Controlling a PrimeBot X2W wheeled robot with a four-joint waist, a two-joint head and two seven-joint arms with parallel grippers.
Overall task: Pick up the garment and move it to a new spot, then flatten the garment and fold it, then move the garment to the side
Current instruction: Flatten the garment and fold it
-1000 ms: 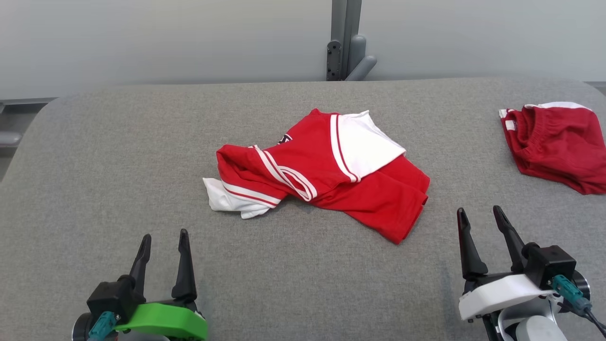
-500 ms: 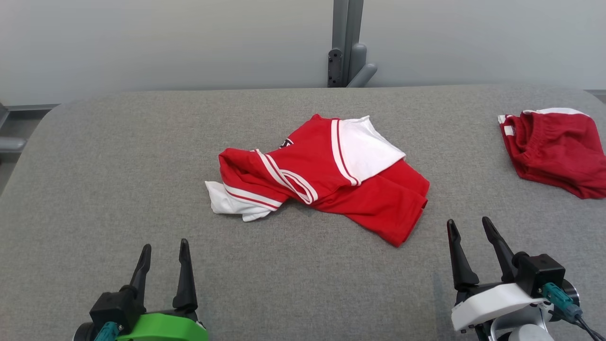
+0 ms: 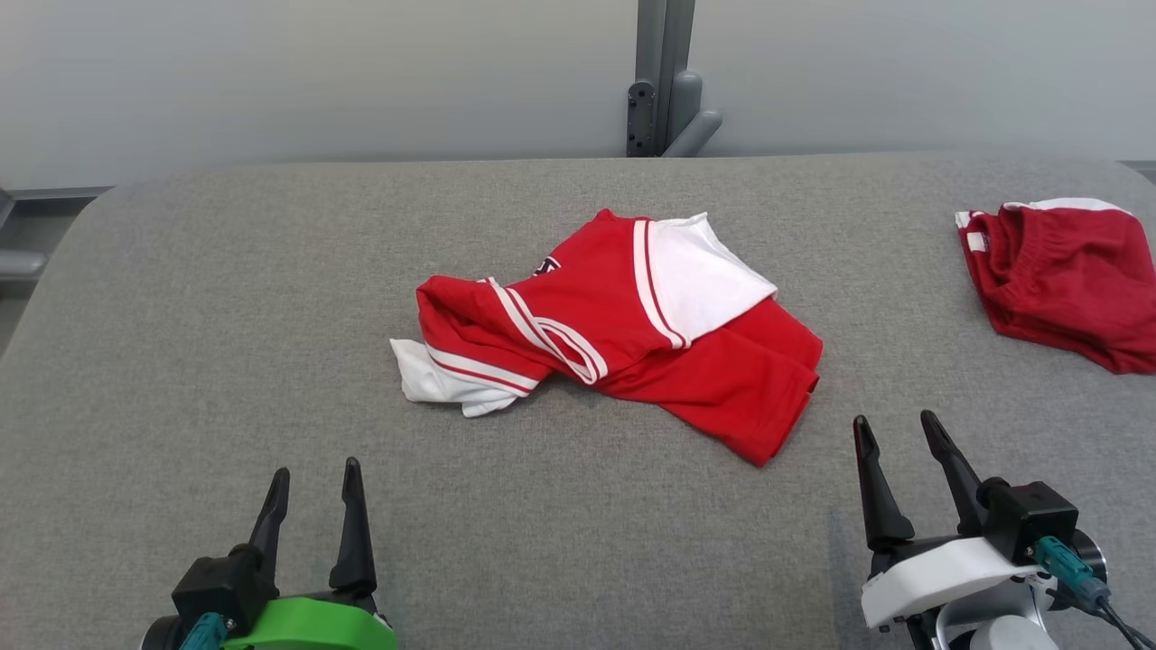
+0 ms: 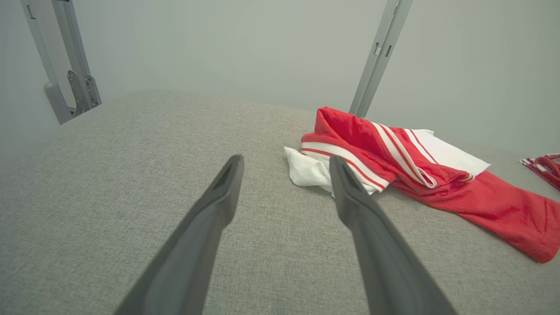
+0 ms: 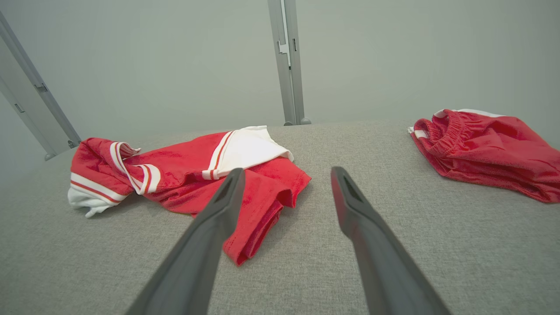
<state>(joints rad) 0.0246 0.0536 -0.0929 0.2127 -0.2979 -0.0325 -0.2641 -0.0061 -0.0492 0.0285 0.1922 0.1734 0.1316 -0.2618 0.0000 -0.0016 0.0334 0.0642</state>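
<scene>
A crumpled red garment point(image 3: 623, 334) with white sleeves and white stripes lies in the middle of the grey padded table point(image 3: 181, 316). It appears in the left wrist view point(image 4: 415, 175) ahead and to the right, and in the right wrist view point(image 5: 192, 175) ahead and to the left. My left gripper point(image 3: 313, 474) stands open at the lower left, well short of the cloth. Near the garment's lower right corner, my right gripper point(image 3: 896, 426) is open with nothing between its fingers. In each wrist view the two dark fingers point(image 4: 210, 227) point(image 5: 363, 227) are spread apart over bare table.
A second red piece of clothing point(image 3: 1066, 280) with an elastic waistband lies bunched at the table's far right edge, also in the right wrist view point(image 5: 485, 148). A grey metal post point(image 3: 664, 77) rises behind the table's back edge, before a pale wall.
The head camera dipped and came back up, so the scene shifted slightly. Both grippers have drawn back a little toward the near edge. The garment has not moved.
</scene>
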